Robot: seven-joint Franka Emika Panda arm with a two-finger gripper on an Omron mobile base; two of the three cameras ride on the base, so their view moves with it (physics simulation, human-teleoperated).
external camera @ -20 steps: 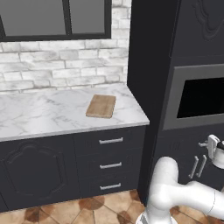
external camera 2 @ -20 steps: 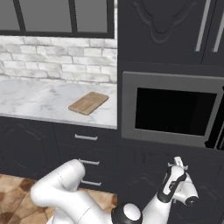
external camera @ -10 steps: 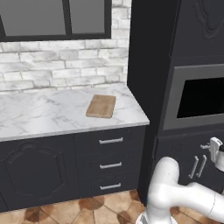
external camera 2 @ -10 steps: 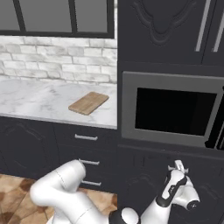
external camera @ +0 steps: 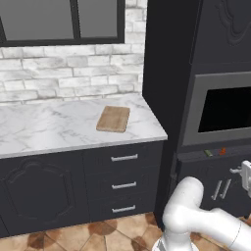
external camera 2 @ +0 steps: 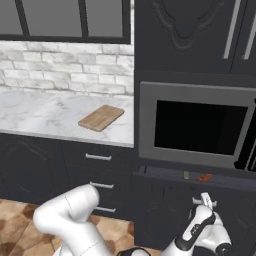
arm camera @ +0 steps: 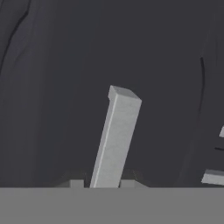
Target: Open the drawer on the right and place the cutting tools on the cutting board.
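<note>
**Claw pinching a silver handle down low**

The claw [arm camera: 105,184] is pressed on a silver bar handle [arm camera: 116,135] of the dark drawer; its tips are mostly cut off. The drawer [external camera 2: 200,176] under the oven [external camera 2: 195,127] is open a crack. A green bit [external camera 2: 186,174] and a reddish bit [external camera 2: 204,177] peek out, too small to name. The cutting board [external camera: 113,118] lies near the surface's [external camera: 49,130] right edge.

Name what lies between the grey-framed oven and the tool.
Right base view: the dark charcoal drawer's open gap, holding a small green thing and a reddish-brown thing; the tool clamps a silver bar.
</note>
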